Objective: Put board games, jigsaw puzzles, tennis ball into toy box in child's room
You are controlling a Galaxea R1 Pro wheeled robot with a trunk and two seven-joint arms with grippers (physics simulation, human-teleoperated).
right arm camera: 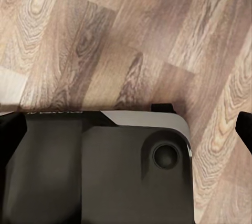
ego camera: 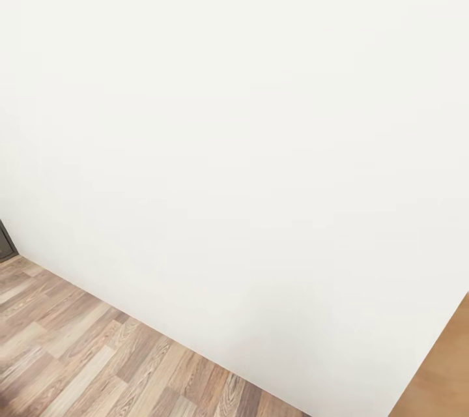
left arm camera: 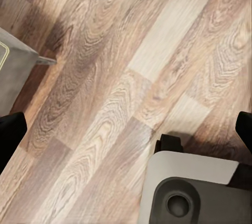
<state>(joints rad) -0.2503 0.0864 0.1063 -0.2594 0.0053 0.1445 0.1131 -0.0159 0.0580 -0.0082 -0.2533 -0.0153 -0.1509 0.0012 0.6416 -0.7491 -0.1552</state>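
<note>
1. A bare white wall [ego camera: 234,111] takes up most of the head view, running from about nine o'clock down toward five o'clock where it meets the floor.
2. Wood-plank floor [ego camera: 98,365] shows at seven o'clock in the head view; the same planks lie under both wrist cameras.
3. An orange-brown wooden surface [ego camera: 443,371] cuts in at the four o'clock corner; I cannot tell what it belongs to.
4. A sliver of dark grey frame [ego camera: 5,242] sits at nine o'clock against the wall.
5. The robot's base [right arm camera: 105,171], dark with a grey edge and a round knob, lies below the right wrist camera; its pale grey corner also shows under the left one.
6. A grey flat-topped object [left arm camera: 13,71] with a pale outlined panel stands on the floor near the left arm.
7. Left tool [left arm camera: 126,134]: dark fingertips [left arm camera: 10,134] sit wide apart at both edges, spread and holding nothing.
8. Right tool [right arm camera: 126,129]: fingertips [right arm camera: 244,129] likewise apart, nothing between them.
9. None of the toys, the toy box or the bench can be placed from here.
</note>
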